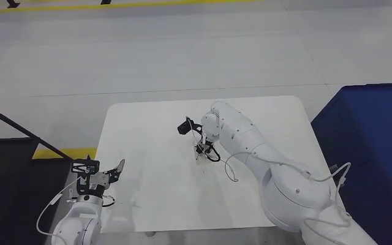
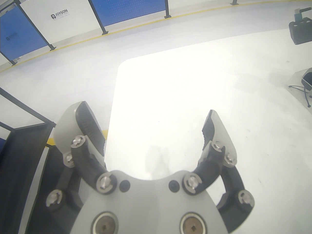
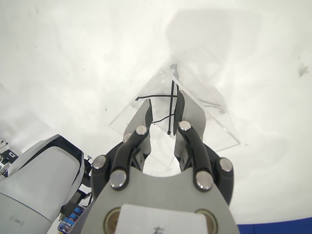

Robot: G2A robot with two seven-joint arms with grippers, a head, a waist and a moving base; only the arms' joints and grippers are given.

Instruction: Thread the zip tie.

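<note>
Right gripper point(image 3: 163, 97) angled down, parted, over zip tie point(image 3: 171, 108)

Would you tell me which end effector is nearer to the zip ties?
Right. The right end effector hangs just over the zip ties in the clear tray; the left end effector is far off, at the table's edge.

Observing white table point(image 1: 147, 128) sitting on pale floor point(image 1: 184, 49); beyond table, yellow line point(image 2: 136, 24) fronting blue-white panels point(image 2: 73, 13); blue cabinet point(image 1: 361, 135) beside table.

Overhead plus two wrist views, common table point(image 1: 153, 190)
</note>
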